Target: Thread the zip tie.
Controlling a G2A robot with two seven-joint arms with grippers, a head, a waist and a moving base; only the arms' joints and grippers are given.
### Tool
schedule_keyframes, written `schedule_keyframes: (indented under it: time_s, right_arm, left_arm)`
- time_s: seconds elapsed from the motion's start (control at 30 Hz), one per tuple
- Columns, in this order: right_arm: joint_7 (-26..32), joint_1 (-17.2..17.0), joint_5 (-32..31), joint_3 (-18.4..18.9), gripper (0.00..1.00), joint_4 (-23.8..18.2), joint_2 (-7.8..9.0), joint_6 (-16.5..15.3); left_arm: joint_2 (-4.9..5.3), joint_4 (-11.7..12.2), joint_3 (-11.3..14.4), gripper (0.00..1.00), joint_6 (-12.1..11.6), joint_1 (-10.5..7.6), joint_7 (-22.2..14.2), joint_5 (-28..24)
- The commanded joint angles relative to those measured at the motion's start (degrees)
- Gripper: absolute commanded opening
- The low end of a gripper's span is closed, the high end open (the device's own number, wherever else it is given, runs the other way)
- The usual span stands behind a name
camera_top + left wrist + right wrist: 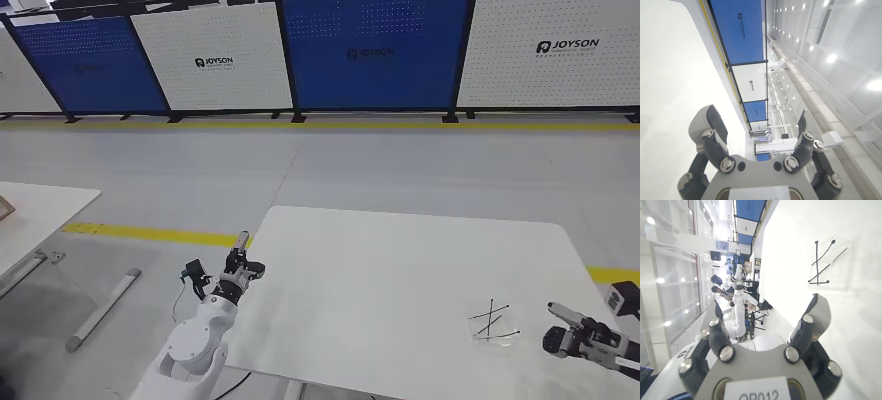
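Note:
Several black zip ties (491, 321) lie crossed over one another on a clear tray (507, 340) near the right end of the white table (400, 270). My right gripper (553, 326) hovers just right of that tray, open and holding nothing. From its wrist the zip ties (818, 264) lie just beyond the right gripper (766, 308), whose fingers (818, 306) stand wide apart. My left gripper (242, 250) is at the table's left edge, far from the ties. The left gripper (759, 119) is open with nothing between its pads (716, 121).
A second white table (40, 210) stands at the far left, with a pale pole (102, 309) lying on the floor beside it. Blue and white pegboard panels (375, 55) line the back. The table's middle is bare.

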Motion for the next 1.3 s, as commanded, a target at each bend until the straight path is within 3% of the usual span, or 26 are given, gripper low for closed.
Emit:
schedule_keyframes:
  time_s: [0.0, 0.13, 0.4, 0.47, 1.0, 1.27]
  right_arm:
    - [1.0, -0.1, 0.3, 1.1, 1.00, 0.2, 0.34, -0.7]
    - [1.8, 2.0, -6.2, 0.8, 1.00, 0.2, 1.52, 2.6]
    - [1.8, 9.5, -15.6, -10.2, 1.00, 4.2, 4.21, 6.6]
    - [1.8, 11.1, -15.8, -11.1, 1.00, 5.3, 4.59, 7.5]
    - [1.8, 11.1, -16.2, -11.3, 1.00, 4.9, 4.61, 7.0]
    - [1.8, 11.5, -19.9, -13.7, 1.00, 1.5, 7.50, 2.4]
  left_arm:
    - [0.00, 0.0, 0.0, 1.00, 0.0, 0.00, 0.0, 0.0]
    - [0.00, 0.0, 0.0, 1.00, 0.0, 0.00, 0.0, 0.0]
    - [0.00, 0.0, 0.0, 1.00, 0.0, 0.00, 0.0, 0.0]
    - [0.00, 0.0, 0.0, 1.00, 0.0, 0.00, 0.0, 0.0]
    - [0.00, 0.0, 0.0, 1.00, 0.0, 0.00, 0.0, 0.0]
    - [0.00, 0.0, 0.0, 1.00, 0.0, 0.00, 0.0, 0.0]
